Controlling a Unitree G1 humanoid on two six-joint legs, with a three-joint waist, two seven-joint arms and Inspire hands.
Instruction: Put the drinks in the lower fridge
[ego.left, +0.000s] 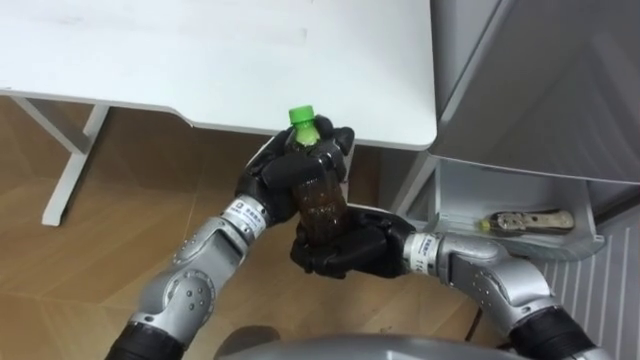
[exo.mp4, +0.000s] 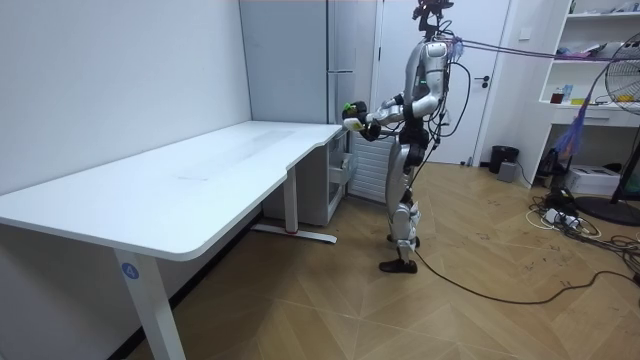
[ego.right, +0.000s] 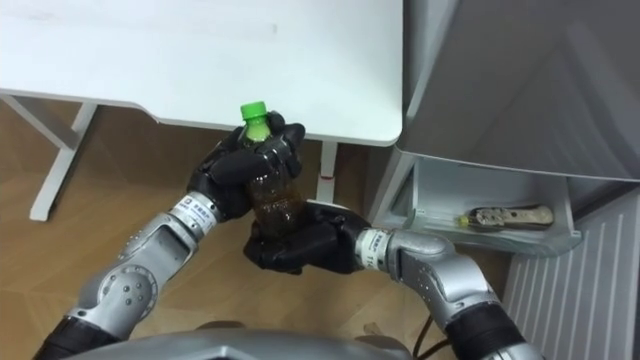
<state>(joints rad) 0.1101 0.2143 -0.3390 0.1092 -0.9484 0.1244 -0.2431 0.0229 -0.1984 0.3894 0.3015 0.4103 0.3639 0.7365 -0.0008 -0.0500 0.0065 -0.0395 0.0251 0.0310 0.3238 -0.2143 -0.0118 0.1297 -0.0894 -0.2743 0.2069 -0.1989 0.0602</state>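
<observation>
One dark drink bottle with a green cap is held nearly upright in both hands, just in front of the white counter's edge. The left hand is curled round its upper part and the right hand is wrapped about its base. To the right, the grey fridge's open lower compartment holds another bottle lying flat

bottle before table, fridge compartment at right, small item inside
</observation>
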